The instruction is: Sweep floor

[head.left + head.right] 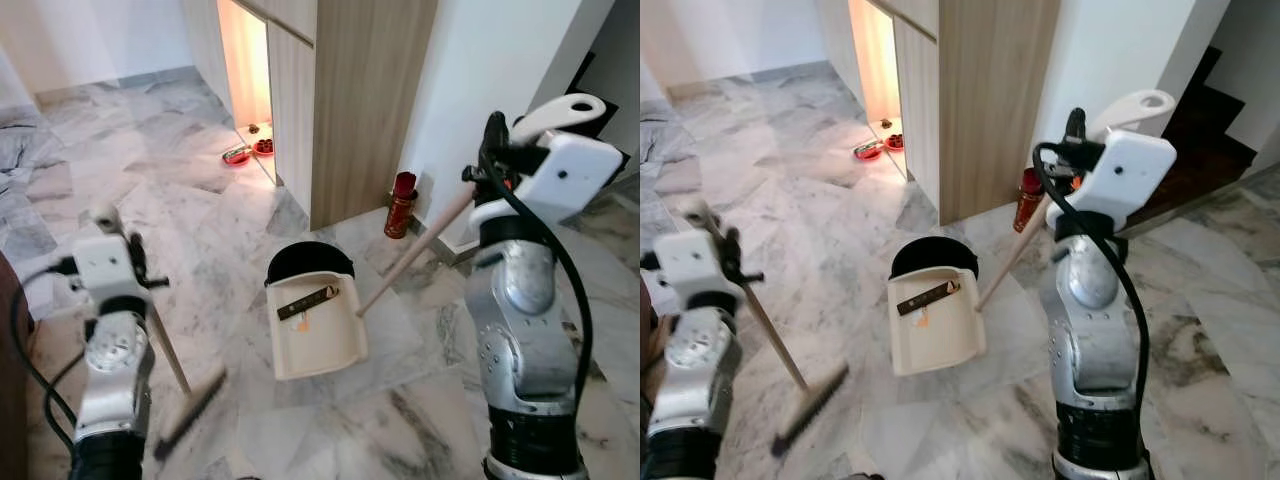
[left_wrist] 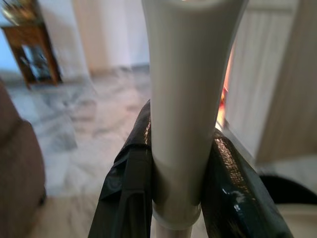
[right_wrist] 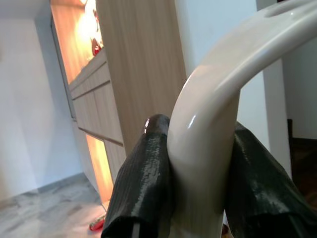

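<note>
Left eye view: the left gripper (image 2: 188,193) is clamped on the broom (image 1: 190,405), whose stick slants down to a head on the floor (image 1: 420,390), pointing toward the dustpan (image 1: 315,330). The dustpan hangs off the floor holding a dark strip (image 1: 307,302), mouth facing the robot, its long handle (image 1: 415,250) rising right into the right gripper (image 3: 203,163), clamped on its looped end. Sweeping seems nearly done; next, empty the pan into the black bin.

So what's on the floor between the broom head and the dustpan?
Bare marble floor: nothing lies between the broom head and the dustpan, as the left eye view shows. The litter already sits inside the pan.
</note>
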Motion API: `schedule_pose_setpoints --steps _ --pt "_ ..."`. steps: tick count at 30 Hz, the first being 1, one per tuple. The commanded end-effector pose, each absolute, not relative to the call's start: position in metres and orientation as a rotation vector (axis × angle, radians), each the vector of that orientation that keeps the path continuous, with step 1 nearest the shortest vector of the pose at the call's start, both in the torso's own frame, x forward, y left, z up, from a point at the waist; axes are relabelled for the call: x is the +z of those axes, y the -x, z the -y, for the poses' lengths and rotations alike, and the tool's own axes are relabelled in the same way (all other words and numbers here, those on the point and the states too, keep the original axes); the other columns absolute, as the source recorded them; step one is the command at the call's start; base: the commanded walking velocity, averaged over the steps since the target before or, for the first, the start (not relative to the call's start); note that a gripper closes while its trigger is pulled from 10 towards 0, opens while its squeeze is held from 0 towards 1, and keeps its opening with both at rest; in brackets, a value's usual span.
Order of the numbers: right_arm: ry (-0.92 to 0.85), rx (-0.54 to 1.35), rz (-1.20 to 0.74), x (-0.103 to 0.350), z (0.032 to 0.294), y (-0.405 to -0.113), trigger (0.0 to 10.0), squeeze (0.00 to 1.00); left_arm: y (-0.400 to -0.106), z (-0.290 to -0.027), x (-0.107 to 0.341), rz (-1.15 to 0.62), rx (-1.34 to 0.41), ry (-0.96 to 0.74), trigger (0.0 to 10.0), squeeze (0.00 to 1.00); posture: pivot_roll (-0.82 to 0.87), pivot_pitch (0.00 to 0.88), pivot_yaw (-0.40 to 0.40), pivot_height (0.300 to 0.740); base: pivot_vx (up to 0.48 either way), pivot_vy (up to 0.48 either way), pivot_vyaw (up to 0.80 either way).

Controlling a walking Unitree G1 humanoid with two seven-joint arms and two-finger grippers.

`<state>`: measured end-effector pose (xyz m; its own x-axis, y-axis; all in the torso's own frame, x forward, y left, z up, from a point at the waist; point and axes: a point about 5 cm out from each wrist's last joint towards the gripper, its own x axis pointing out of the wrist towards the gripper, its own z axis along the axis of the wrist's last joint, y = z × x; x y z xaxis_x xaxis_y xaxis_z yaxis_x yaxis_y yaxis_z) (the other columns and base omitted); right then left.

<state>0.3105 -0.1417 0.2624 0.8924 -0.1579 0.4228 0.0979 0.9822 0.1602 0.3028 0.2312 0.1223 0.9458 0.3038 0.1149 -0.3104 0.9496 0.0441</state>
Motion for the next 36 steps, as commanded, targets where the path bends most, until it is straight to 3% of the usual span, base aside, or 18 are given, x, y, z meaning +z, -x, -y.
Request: schedule_pose_setpoints --steps 1,10,36 --pt "-0.186 -0.128 0.562 0.289 0.138 -0.315 10.0 0.00 -0.305 -0.226 0.117 0.112 0.290 -0.048 10.0 0.00 0.04 0.000 -0.005 0.740 0.000 0.000 0.00" --pt "-0.211 -0.111 0.621 0.304 0.132 -0.328 10.0 0.00 -0.308 -0.221 0.102 0.088 0.276 -0.056 10.0 0.00 0.04 0.000 -0.003 0.740 0.157 0.000 0.00" --pt "-0.261 -0.089 0.628 0.297 0.126 -0.328 10.0 0.00 -0.304 -0.231 0.096 0.098 0.296 -0.078 10.0 0.00 0.05 0.000 0.012 0.740 0.281 0.000 0.07"
